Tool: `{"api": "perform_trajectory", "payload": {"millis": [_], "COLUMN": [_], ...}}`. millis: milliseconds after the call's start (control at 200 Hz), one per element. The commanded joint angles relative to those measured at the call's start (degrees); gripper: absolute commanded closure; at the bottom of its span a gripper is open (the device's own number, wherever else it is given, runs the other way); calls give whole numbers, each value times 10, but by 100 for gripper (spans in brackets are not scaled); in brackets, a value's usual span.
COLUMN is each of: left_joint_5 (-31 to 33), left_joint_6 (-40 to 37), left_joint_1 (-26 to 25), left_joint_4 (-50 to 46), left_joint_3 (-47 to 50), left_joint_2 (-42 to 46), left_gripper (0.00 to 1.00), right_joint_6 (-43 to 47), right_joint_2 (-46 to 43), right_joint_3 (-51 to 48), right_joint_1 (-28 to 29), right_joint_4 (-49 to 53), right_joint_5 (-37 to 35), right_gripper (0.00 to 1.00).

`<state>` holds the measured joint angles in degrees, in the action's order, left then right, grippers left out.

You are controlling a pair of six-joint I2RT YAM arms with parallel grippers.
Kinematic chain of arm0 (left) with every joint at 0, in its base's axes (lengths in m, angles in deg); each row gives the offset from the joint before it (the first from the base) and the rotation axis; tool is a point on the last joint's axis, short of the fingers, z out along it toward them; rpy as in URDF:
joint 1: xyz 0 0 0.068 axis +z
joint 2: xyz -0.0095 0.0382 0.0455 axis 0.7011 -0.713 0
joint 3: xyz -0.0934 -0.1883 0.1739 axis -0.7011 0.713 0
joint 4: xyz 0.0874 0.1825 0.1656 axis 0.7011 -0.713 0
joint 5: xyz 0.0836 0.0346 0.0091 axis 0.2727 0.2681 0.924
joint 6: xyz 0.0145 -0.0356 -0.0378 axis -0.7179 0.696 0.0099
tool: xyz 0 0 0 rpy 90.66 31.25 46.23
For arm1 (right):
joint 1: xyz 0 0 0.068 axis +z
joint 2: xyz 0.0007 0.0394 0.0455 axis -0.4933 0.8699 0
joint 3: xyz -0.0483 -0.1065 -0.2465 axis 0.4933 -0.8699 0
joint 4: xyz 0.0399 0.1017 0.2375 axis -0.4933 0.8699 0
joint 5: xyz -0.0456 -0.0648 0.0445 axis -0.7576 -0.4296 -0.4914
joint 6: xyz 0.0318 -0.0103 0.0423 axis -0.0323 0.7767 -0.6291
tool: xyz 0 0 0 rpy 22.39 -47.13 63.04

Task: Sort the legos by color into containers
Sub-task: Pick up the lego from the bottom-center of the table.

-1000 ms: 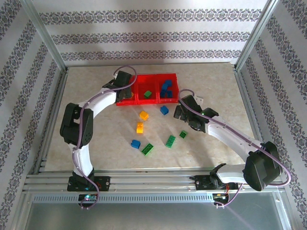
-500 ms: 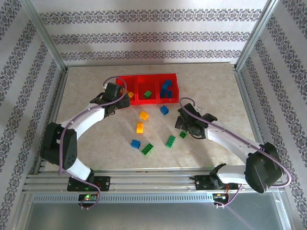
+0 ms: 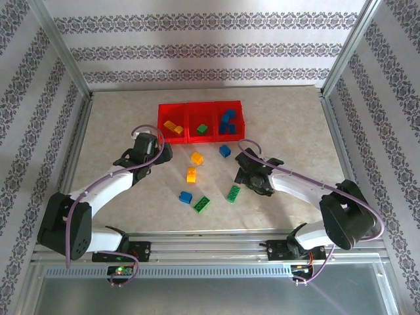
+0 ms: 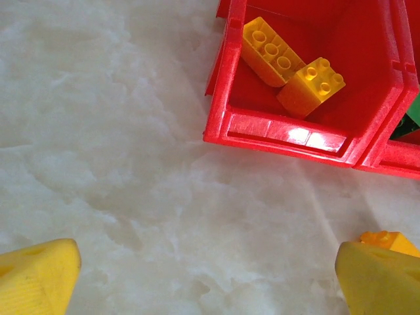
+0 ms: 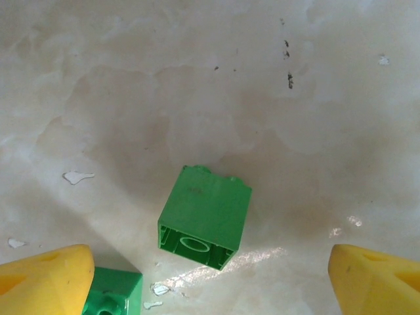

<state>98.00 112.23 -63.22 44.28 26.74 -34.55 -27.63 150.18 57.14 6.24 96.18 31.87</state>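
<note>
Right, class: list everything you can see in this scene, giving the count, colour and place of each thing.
containers: three, red, joined in a row at the table's far side
yellow legos in bin: two, left bin
green lego in bin: one, middle bin
blue legos in bin: several, count unclear, right bin
loose yellow legos: two, on the table in front of the bins
loose blue legos: two, one near the right bin, one nearer the arms
loose green legos: three, on the table; one lies under the right pincer
table: one, beige marbled
left pincer: yellow fingers, open, near the left bin
right pincer: yellow fingers, open, over a green lego
</note>
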Motion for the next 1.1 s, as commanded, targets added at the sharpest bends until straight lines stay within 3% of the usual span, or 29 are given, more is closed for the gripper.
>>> {"api": "perform_trajectory", "payload": {"millis": [0,590,1094], "left_joint_5": [0,-18,-20], "left_joint_6": [12,25,37], "left_joint_1": [-4,-3,-4], "left_joint_4": [37,56,59], "left_joint_3": [10,29,31], "left_joint_2": [12,9,1], "left_gripper": [0,0,0], "right_joint_6": [-26,-22,-9], "right_joint_2": [8,63,67], "right_joint_3": [-9,-18,-19], "right_joint_1": [2,-21,-22], "right_joint_4": [-19,-66,-71], "right_joint_5": [-6,9,11], "right_gripper": [9,30,58]}}
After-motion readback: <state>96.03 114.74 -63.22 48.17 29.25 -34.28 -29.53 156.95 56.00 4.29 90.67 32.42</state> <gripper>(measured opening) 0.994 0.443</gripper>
